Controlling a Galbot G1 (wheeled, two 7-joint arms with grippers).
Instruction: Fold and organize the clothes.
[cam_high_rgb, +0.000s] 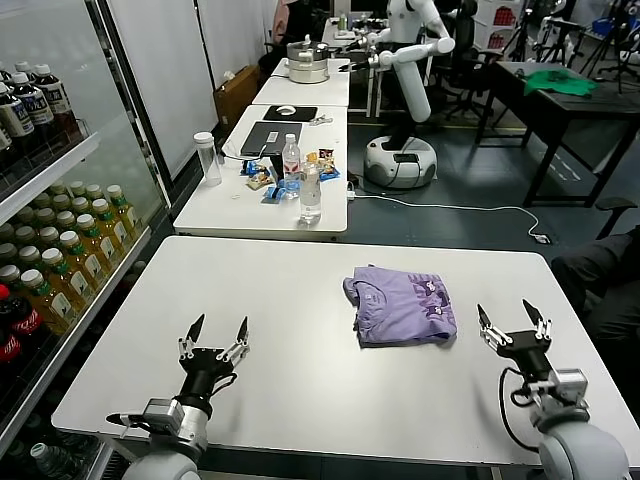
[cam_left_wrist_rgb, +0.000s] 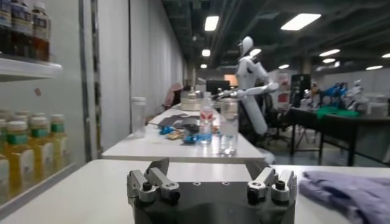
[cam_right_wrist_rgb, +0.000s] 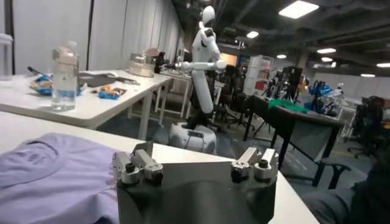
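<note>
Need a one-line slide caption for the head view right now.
Folded lavender T-shirt lies on the white table; left gripper and right gripper hover open, apart from it.

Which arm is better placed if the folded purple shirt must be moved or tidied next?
Right, probably. The right gripper stands open just beside the folded T-shirt, at the side nearest it. The left gripper, also open, is far across the bare white table.
</note>
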